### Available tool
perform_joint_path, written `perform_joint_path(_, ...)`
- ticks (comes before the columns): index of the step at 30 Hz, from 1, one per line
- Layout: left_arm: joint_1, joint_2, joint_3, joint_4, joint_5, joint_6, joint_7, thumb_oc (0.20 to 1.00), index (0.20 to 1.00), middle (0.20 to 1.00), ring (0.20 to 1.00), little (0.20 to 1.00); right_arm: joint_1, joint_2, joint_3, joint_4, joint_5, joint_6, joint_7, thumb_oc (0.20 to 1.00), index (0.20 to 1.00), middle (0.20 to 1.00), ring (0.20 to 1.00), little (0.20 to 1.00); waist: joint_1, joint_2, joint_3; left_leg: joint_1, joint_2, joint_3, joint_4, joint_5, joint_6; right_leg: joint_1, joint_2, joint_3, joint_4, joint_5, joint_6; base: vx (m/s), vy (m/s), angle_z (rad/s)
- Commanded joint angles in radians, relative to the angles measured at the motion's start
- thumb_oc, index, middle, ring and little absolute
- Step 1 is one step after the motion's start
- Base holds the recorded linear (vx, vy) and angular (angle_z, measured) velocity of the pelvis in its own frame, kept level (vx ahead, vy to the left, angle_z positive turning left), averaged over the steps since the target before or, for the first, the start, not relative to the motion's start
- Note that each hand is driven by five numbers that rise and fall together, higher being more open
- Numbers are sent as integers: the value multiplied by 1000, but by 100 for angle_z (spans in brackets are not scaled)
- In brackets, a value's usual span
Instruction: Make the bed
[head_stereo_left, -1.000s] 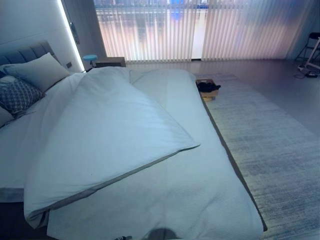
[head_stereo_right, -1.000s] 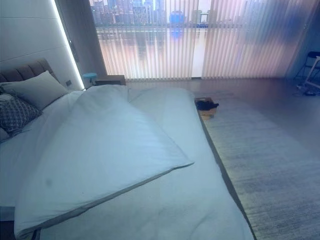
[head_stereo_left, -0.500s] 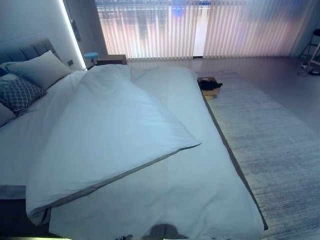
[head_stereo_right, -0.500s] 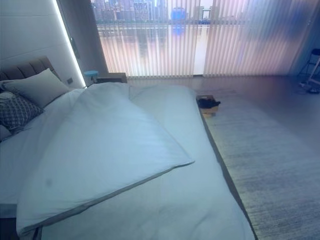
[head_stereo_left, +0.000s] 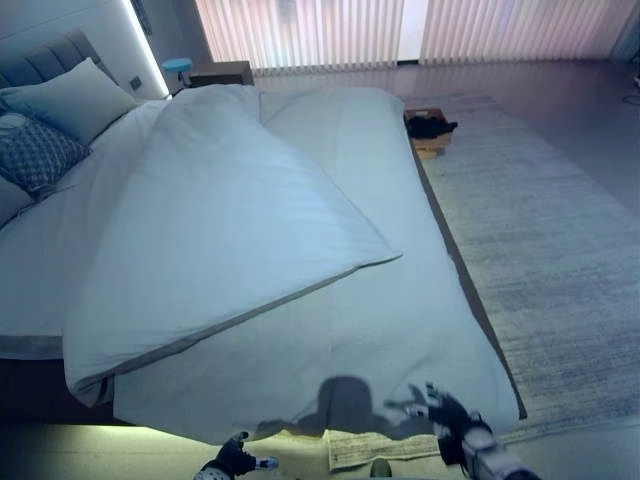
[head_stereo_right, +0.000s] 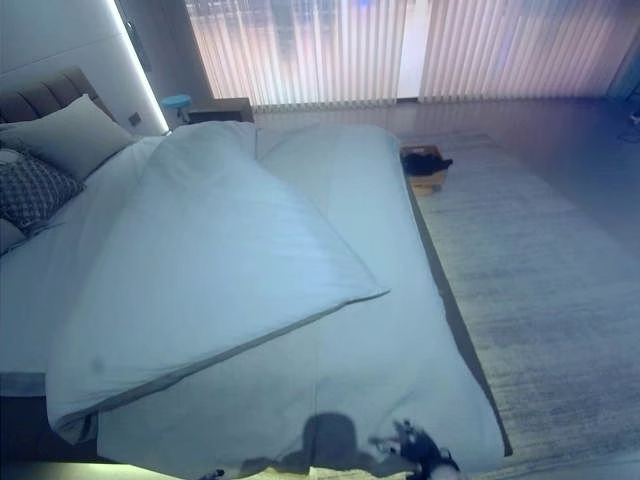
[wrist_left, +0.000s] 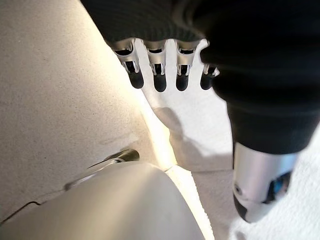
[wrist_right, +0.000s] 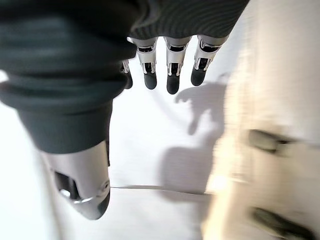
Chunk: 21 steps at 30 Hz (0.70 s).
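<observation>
The duvet (head_stereo_left: 250, 230) is plain pale blue-white with a grey underside showing along its folded edge. At the head of the bed, one pillow (head_stereo_left: 68, 98) is plain light grey and another cushion (head_stereo_left: 35, 158) is dark with a fine diamond lattice. The rug (head_stereo_left: 540, 230) is mottled grey.

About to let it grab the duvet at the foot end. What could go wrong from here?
1. Both hands are open, holding nothing: right hand over the duvet edge, left hand below it. An uneven grab may skew the pull.
2. The folded-over flap lies diagonally; tugging the foot edge likely won't flatten it.
3. The pillows could shift.
</observation>
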Motion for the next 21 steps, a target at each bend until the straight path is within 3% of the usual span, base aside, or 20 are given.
perform_joint_path(1,-22,-45,2,-43,-59,-32,30,1000,1000,1000,1000,1000,-77,-29,-28,-65,114,-68,-53,1000,1000,1000,1000,1000,1,-11,4,-15,2,21,-130,30,47,11,3,-1,158,-152,101,70,43,-9)
perform_joint_path(2,-22,-44,2,-43,-59,-32,30,1000,1000,1000,1000,1000,-77,-29,-28,-65,114,-68,-53,1000,1000,1000,1000,1000,1,-11,5,-13,1,22,-133,31,47,12,2,0,158,-152,101,98,114,7)
perform_joint_path(4,-40,-49,-17,-41,-72,-37,56,1000,1000,1000,1000,1000,-145,-19,-61,-69,218,-95,-94,1000,1000,1000,1000,1000,20,-2,22,-76,31,17,-216,99,43,11,4,13,154,-168,110,145,187,14)
perform_joint_path(5,-46,-49,-18,-42,-81,-35,63,1000,1000,1000,1000,1000,-176,-6,-92,-93,315,-110,-102,1000,1000,1000,1000,1000,31,-2,30,-95,31,12,-211,98,46,10,-2,27,158,-180,119,140,175,5)
perform_joint_path(7,-45,-48,-20,-45,-87,-37,68,1000,1000,1000,1000,1000,-194,11,-104,-82,350,-124,-109,1000,1000,1000,1000,1000,38,-3,32,-90,27,12,-210,87,52,8,-11,32,161,-181,127,110,209,-13)
perform_joint_path(10,-42,-34,-28,-40,-88,-35,68,1000,1000,1000,1000,1000,-300,41,-121,-84,490,-140,-110,1000,1000,1000,1000,1000,78,-10,60,-111,0,37,-181,50,95,-78,-55,76,237,-145,178,56,302,-69)
perform_joint_path(11,-42,-33,-28,-40,-88,-35,68,1000,1000,1000,1000,1000,-301,41,-121,-83,490,-140,-110,1000,1000,1000,1000,1000,81,-11,60,-113,0,40,-180,49,96,-82,-55,79,240,-146,179,18,218,-66)
perform_joint_path(13,-46,-18,-29,-42,-89,-31,74,1000,1000,1000,1000,1000,-368,50,-123,-119,536,-154,-116,1000,1000,1000,1000,1000,90,-6,92,-114,-9,63,-166,31,121,-167,-80,91,347,-87,207,-11,260,-43)
perform_joint_path(16,-65,8,-14,-40,-112,-27,88,1000,1000,1000,1000,1000,-460,60,-146,-141,625,-180,-133,1000,1000,1000,1000,1000,98,4,136,-135,-20,71,-140,14,135,-253,-84,75,432,-73,192,31,253,-37)
perform_joint_path(17,-79,23,10,-27,-141,-28,103,1000,1000,1000,1000,1000,-538,56,-159,-149,683,-202,-147,1000,1000,1000,1000,1000,102,1,153,-140,-27,83,-148,8,134,-288,-93,33,341,-58,179,35,63,-17)
perform_joint_path(18,-81,23,10,-26,-141,-28,103,1000,1000,1000,1000,1000,-541,56,-159,-147,684,-202,-146,1000,1000,1000,1000,1000,102,2,154,-140,-26,82,-147,7,133,-285,-92,32,337,-57,178,117,65,-23)
perform_joint_path(19,-101,23,19,-17,-156,-27,110,1000,1000,1000,1000,1000,-596,53,-175,-127,732,-214,-148,1000,1000,1000,1000,1000,95,-9,169,-136,-46,77,-158,5,132,-316,-69,39,224,-20,175,89,0,-12)
perform_joint_path(21,-108,22,22,-20,-165,-28,111,1000,1000,1000,1000,1000,-617,49,-180,-120,763,-224,-151,1000,1000,1000,1000,1000,91,-11,177,-130,-56,67,-162,0,130,-326,-60,45,160,12,175,118,-12,-3)
